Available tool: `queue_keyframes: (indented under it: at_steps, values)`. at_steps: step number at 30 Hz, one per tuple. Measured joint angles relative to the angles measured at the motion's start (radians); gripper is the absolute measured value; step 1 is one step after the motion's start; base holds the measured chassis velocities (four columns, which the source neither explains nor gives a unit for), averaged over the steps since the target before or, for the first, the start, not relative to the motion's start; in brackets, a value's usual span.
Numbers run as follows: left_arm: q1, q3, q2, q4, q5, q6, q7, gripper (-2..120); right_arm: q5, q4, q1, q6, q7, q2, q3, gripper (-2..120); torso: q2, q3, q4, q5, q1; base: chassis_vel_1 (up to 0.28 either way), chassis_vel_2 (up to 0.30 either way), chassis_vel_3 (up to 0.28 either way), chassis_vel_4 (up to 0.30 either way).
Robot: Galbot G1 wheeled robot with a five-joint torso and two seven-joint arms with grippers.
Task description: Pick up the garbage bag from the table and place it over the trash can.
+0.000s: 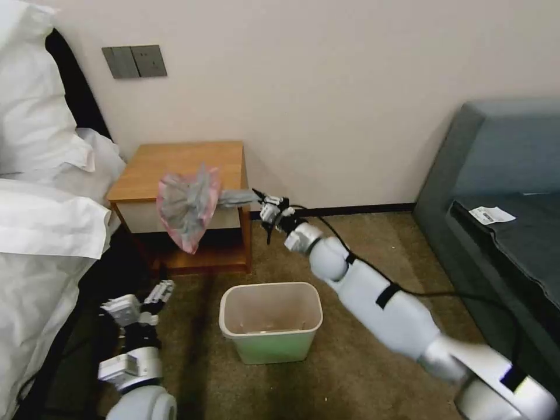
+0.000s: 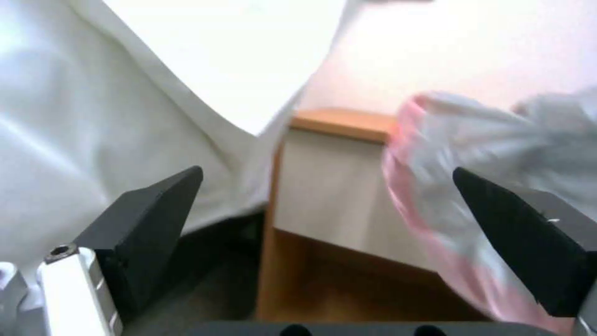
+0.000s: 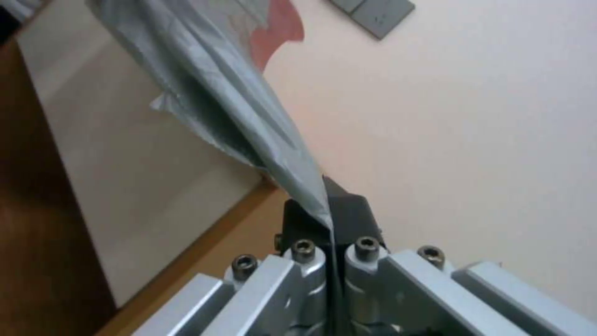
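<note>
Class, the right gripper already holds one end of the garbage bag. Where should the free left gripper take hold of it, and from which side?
Probably the pinkish-red rim on the low, hanging side of the garbage bag, coming up from below on the robot's left. The right gripper pinches the bunched grey end, so the mouth fans out leftward and downward, in front of the table. The left gripper is open beneath it, beside the trash can.

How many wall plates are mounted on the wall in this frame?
2. A pair of grey rectangular wall plates sits side by side on the cream wall above the white bed linen: the switch-like plate nearer the bed, the socket plate beside it.
</note>
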Motion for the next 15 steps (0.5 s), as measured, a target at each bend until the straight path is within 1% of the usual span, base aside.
queue_keyframes:
  at_steps: [3,5,7,8,11,15]
  values:
    - [0.002,-0.014,0.005,-0.017,-0.006,0.008,-0.008,100,-0.011,0.075,-0.056,-0.014,0.0,-0.033,0.003,0,0.0,0.0,-0.0001,0.0,0.0,0.0,0.0,0.0,0.0]
    - [0.001,-0.014,0.005,-0.019,-0.006,0.009,-0.008,100,-0.014,0.098,-0.075,-0.02,0.0,-0.042,0.004,0,0.0,0.0,0.0,-0.0001,0.0,0.0,0.0,0.0,0.0]
    - [-0.002,-0.006,0.002,-0.019,-0.006,0.011,-0.009,100,-0.02,0.158,-0.127,-0.036,-0.004,-0.067,0.002,0,0.0,0.0,-0.0002,0.0001,0.0,0.0,0.0,0.0,0.0]
    - [-0.002,-0.006,0.002,-0.019,-0.006,0.011,-0.009,100,-0.02,0.158,-0.127,-0.036,-0.004,-0.067,0.002,0,0.0,0.0,-0.0002,0.0001,0.0,0.0,0.0,0.0,0.0]
    - [-0.002,0.008,-0.008,-0.019,-0.001,0.011,-0.01,100,-0.029,0.233,-0.202,-0.051,-0.005,-0.098,0.002,0,0.0,0.0,-0.0001,0.0002,0.0,0.0,0.0,0.0,0.0]
    - [-0.001,0.013,-0.011,-0.017,0.001,0.011,-0.01,100,-0.029,0.277,-0.251,-0.063,-0.004,-0.115,0.001,0,0.0,0.0,-0.0002,0.0,0.0,0.0,0.0,0.0,0.0]
